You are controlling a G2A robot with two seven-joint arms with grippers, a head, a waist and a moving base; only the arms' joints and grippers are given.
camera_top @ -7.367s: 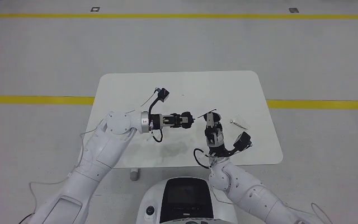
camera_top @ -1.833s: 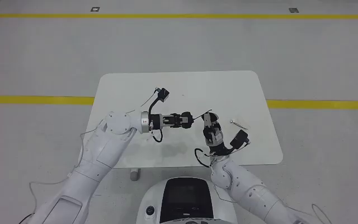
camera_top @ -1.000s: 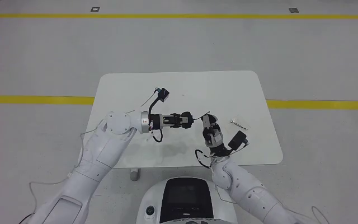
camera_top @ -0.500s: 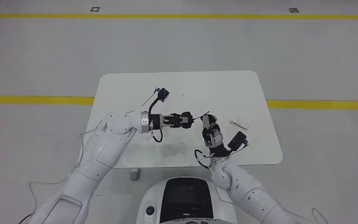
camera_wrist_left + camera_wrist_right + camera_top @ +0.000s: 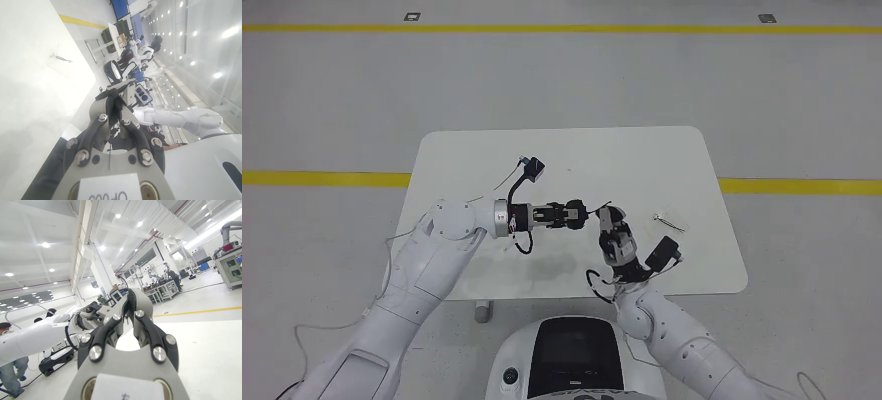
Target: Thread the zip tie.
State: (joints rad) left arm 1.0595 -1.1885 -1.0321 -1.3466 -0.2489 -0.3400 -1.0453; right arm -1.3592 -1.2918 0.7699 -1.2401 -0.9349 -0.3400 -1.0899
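top view shows the white table (image 5: 492,160); above its near middle the left gripper (image 5: 582,211) and right gripper (image 5: 609,212) sit nearly tip to tip, each clenched on the thin dark zip tie (image 5: 109,158), held off the surface between them. a spare tie (image 5: 669,219) lies apart on the table. threading well likely means aiming the tail squarely at the head's slot and feeding in small steps.

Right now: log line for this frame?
left jaws: shut on zip tie | right jaws: shut on it too, close beside left | both above table | second tie: loose on table
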